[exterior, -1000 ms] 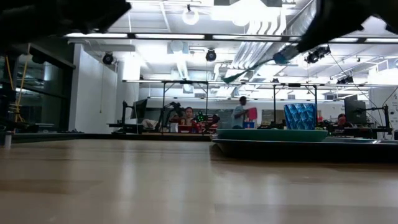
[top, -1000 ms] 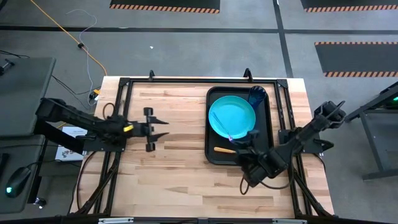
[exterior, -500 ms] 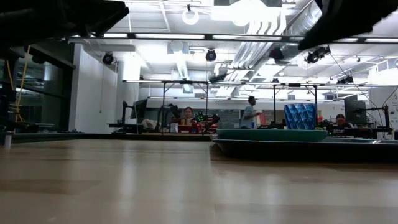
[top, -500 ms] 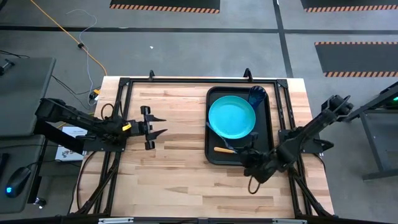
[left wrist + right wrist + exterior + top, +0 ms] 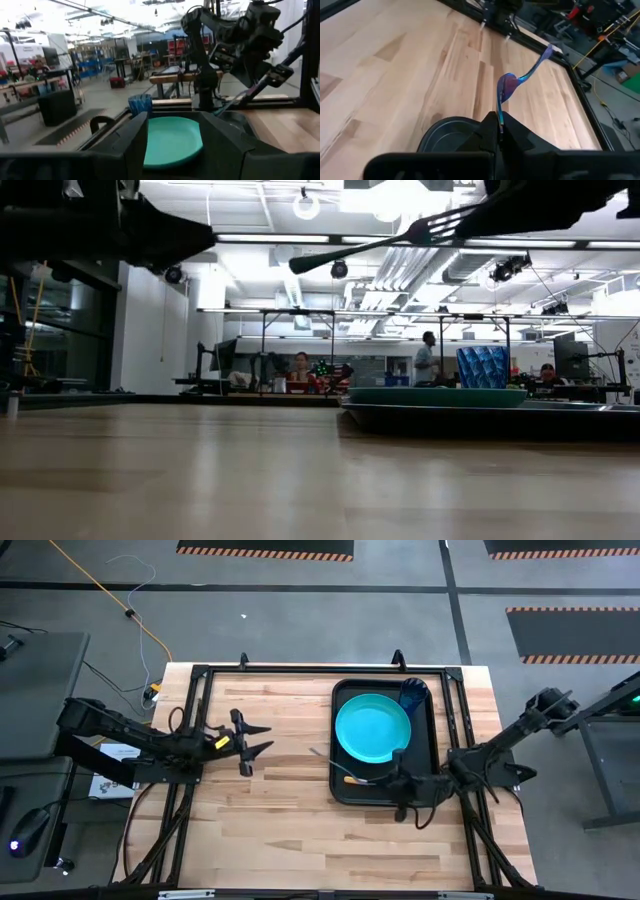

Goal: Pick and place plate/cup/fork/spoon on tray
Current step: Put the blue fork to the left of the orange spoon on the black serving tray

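**Fork held aloft beside the loaded tray**

Fork (image 5: pixel 519 81) is pinched in my right gripper (image 5: pixel 397 781), the fingers closed narrow on its tined end so the utensil juts straight forward from the jaws, its iridescent bluish length bending away over bare wood. From above I see it (image 5: pixel 335 762) reaching out past the tray's (image 5: pixel 341 792) rim, over the table (image 5: pixel 270 820), clear of the surface. At table height it (image 5: pixel 370 240) shows as a dark slanted line high overhead.

Just beside the closed jaws, on the tray, lies the spoon (image 5: pixel 356 780) with its orange handle; it is the nearest thing to my fingers. Beyond it the turquoise plate (image 5: pixel 372 729) takes up most of the tray, and the dark-blue cup (image 5: pixel 413 693) stands at the far corner, touching or nearly touching the plate's rim; I cannot tell which.

My left gripper (image 5: pixel 258 738) hangs well apart across the table, its fingers spread wide and pointed toward the tray. Between its jaws, in its wrist view, I see the plate (image 5: pixel 172 140) and the cup (image 5: pixel 140 103). Nothing lies on the wood between the two grippers.

People (image 5: pixel 427 358) are in the room behind.
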### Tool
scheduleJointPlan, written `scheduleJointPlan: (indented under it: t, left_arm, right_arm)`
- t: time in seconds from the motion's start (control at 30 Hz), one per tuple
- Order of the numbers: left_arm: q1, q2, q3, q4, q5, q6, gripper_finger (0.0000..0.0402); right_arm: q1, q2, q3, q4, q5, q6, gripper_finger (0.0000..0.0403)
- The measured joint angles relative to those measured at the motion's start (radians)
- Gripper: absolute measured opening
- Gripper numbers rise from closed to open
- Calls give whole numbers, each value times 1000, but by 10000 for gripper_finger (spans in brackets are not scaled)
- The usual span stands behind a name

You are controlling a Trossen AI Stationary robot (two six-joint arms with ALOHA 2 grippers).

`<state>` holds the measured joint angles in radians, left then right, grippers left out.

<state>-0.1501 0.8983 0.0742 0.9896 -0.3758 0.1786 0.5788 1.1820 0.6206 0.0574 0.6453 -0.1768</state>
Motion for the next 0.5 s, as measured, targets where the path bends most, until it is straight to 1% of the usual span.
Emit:
scheduleJointPlan:
  t: [0.13, 0.23, 0.3, 0.4, 0.5]
  left_arm:
    - [0, 0, 0, -10, 7, -40, 182]
    - [0, 0, 0, -33, 37, -49, 195]
    - [0, 0, 0, -42, 68, -71, 202]
    - [0, 0, 10, -69, 97, -99, 214]
    - [0, 0, 39, -116, 98, -98, 220]
  right_arm:
    - [-5, 0, -1, -19, -24, -8, 0]
    - [4, 0, -1, -91, -92, -8, 0]
    - [11, 0, -1, -151, -122, -6, 0]
    - [18, 0, -1, -253, -123, 21, 0]
    - [12, 0, 21, -421, -117, 78, 0]
